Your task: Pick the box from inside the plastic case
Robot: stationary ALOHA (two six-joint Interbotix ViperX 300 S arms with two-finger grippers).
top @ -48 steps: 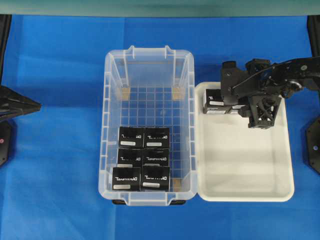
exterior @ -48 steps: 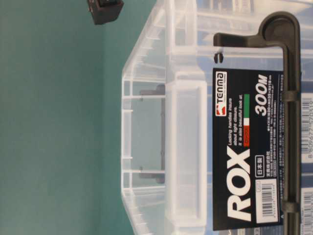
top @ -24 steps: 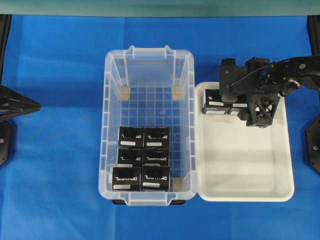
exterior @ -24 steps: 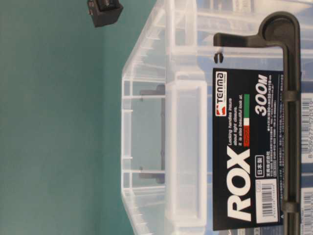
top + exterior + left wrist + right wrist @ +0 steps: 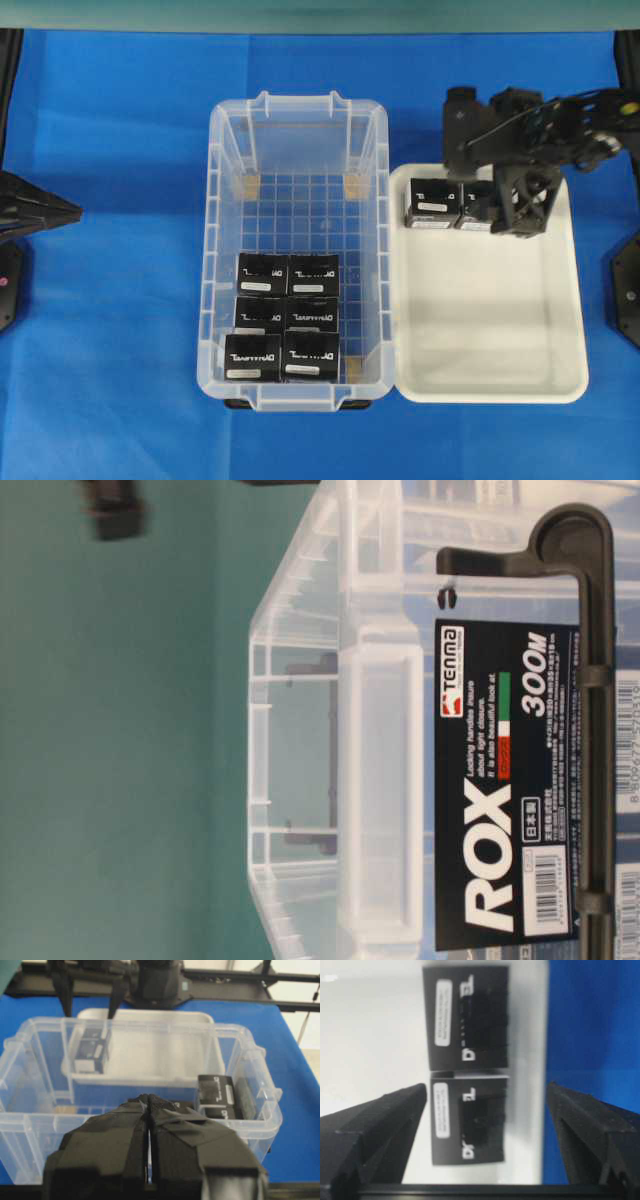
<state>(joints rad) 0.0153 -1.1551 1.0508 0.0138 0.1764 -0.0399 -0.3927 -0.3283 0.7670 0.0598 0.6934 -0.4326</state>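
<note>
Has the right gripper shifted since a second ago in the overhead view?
Yes. The right gripper has moved toward the top of the overhead view, up to the white tray's far rim, jaws open above the two boxes there.

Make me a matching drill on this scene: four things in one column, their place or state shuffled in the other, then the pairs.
Things:
1. plastic case
2. white tray
3. right gripper
4. left gripper

Place or state:
A. shut
B. holds six black boxes
C. open, above the tray's boxes
D. holds two black boxes

Pairs: 1-B, 2-D, 3-C, 4-A
</note>
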